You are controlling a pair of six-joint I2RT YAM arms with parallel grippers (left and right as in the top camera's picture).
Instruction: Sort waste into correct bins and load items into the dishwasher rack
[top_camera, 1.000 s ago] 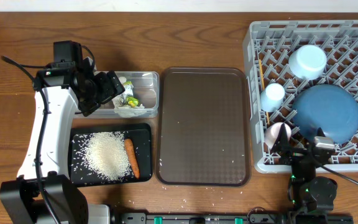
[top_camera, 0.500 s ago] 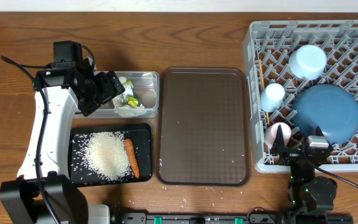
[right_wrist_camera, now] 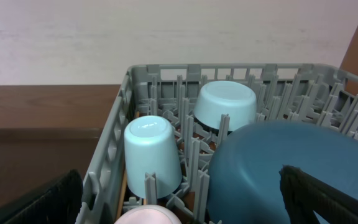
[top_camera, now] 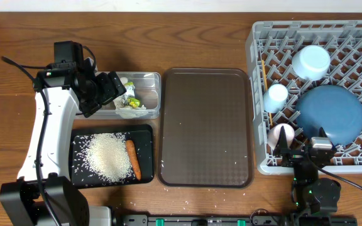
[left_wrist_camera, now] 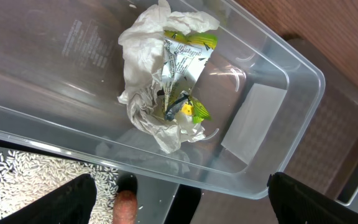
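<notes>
Sorting seems finished: tissue (left_wrist_camera: 145, 74) in the clear tub (top_camera: 149, 81) at ten o'clock beneath the left gripper (top_camera: 113, 89), jaws parted and empty; pink cup (top_camera: 283, 133) in the rack (top_camera: 313, 26) at four o'clock by the right gripper (top_camera: 301, 148), jaws likewise apart; next, I judge, both arms retreat.

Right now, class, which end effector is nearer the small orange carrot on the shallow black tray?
Left. The left end effector hangs over the clear plastic tub just behind the carrot; the right end effector sits at the grey plastic rack.
</notes>
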